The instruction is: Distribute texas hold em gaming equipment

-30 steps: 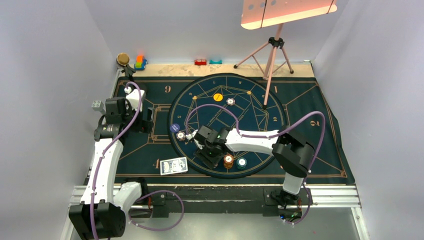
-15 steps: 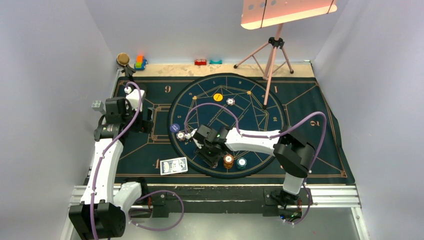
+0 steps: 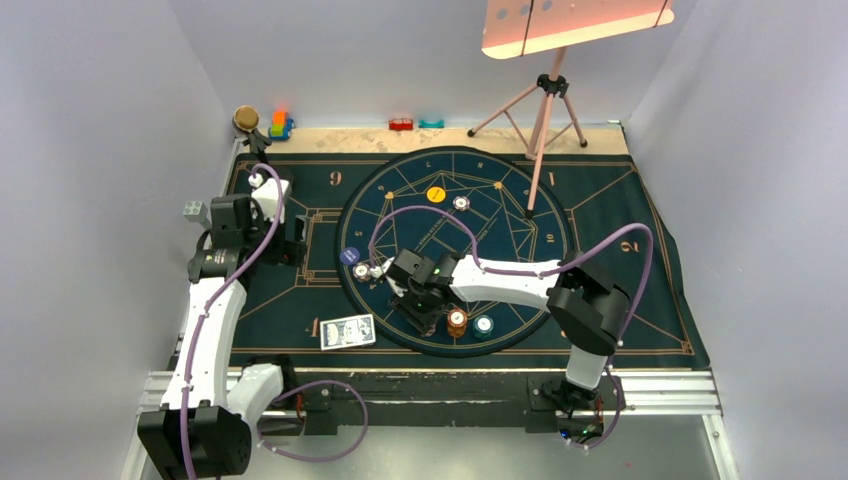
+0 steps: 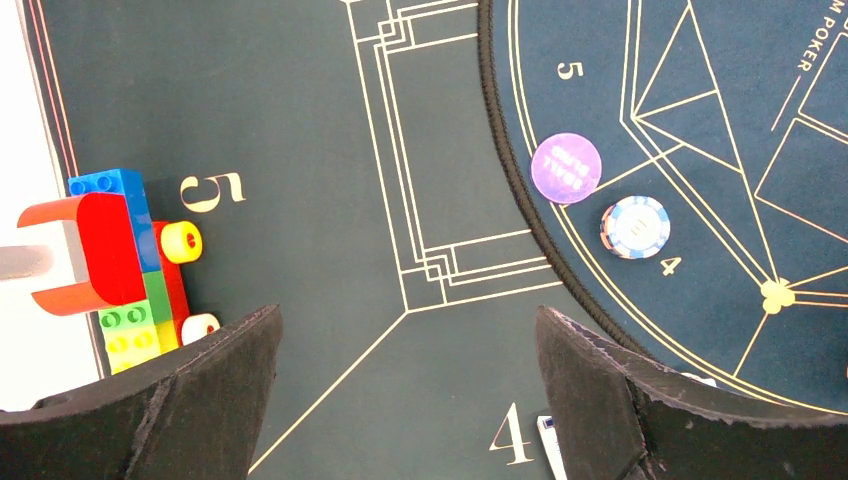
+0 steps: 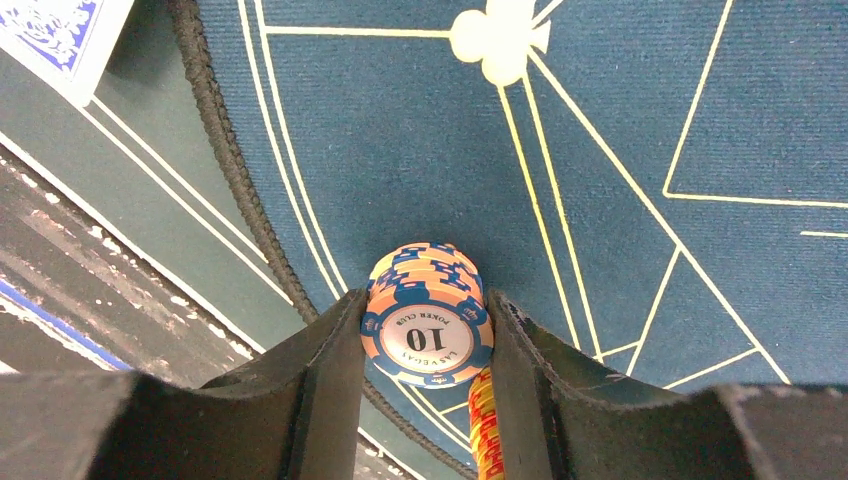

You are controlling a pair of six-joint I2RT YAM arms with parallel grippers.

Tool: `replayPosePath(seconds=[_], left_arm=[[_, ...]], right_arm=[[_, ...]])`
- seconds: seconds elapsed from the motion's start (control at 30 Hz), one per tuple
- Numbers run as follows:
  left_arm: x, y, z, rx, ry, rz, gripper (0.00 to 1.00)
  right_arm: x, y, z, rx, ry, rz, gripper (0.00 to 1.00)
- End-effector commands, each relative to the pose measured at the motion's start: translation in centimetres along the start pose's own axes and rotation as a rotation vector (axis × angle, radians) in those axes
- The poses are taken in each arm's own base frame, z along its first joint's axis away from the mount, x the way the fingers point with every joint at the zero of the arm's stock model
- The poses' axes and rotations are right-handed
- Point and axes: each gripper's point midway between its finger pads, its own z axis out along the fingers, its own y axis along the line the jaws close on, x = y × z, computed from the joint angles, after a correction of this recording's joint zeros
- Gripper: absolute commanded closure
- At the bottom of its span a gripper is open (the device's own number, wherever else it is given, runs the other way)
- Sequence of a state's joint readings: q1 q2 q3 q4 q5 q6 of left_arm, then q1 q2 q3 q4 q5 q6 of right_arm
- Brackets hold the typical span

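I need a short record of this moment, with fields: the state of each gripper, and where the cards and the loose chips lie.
left gripper: open, empty, above the mat near the toy blocks
right gripper: closed on the orange chip stack, near the round mat rim
playing cards: face down, just outside that rim
loose chips: purple chip and pale blue chip, close together inside the rim

Lab, white booth walls (image 3: 100,150), tripod music stand
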State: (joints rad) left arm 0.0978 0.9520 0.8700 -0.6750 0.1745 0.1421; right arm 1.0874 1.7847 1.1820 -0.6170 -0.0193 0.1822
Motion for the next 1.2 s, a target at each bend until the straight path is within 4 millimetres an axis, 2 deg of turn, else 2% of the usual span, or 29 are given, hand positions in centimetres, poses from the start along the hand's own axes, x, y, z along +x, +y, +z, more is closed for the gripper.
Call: replayPosePath(seconds=[0.0, 0.07, 0.27, 0.33, 0.43, 0.5, 0.6, 0.7, 0.87, 1.13, 1.17], left_arm=[[-0.6, 0.2, -0.4, -0.007, -0.036, 0.008, 0.0], [-0.7, 0.1, -0.5, -0.005, -0.039, 0.009, 0.0], [-0.7, 0.1, -0.5, -0.003, -0.044, 0.009, 0.0], [-0.7, 0.0, -0.6, -0.002, -0.045, 0.007, 0.0], [-0.8, 0.0, -0.6, -0.001, -0.048, 0.009, 0.0], [-0.8, 0.1, -0.6, -0.002, -0.047, 0.009, 0.0], [-0.8, 0.0, -0.6, 0.001, -0.048, 0.009, 0.0], [-0.8, -0.1, -0.6, 0.005, -0.046, 0.009, 0.0], [-0.7, -0.1, -0.5, 0.008, -0.045, 0.009, 0.0], [-0.7, -0.2, -0.6, 0.012, -0.046, 0.01, 0.0], [-0.7, -0.2, -0.6, 0.011, -0.045, 0.009, 0.0]], right_arm=[[-2.9, 0.4, -2.6, -0.018, -0.105, 0.028, 0.95], [-4.0, -0.2, -3.8, -0.007, -0.15, 0.053, 1.0], [-6.2, -3.6, -7.2, 0.055, -0.249, 0.158, 1.0], [-6.2, -6.4, -7.9, 0.132, -0.256, 0.229, 1.0], [-4.5, -11.2, -8.4, 0.238, -0.249, 0.393, 1.0], [-2.3, -14.5, -8.5, 0.308, -0.231, 0.525, 1.0], [1.2, -17.9, -8.7, 0.394, -0.226, 0.704, 1.0], [4.2, -19.0, -8.3, 0.403, -0.246, 0.857, 1.0], [7.6, -19.3, -6.5, 0.415, -0.204, 1.005, 1.0], [10.8, -19.1, -4.1, 0.445, -0.156, 1.133, 1.0], [11.0, -19.2, -4.1, 0.457, -0.155, 1.141, 0.96]])
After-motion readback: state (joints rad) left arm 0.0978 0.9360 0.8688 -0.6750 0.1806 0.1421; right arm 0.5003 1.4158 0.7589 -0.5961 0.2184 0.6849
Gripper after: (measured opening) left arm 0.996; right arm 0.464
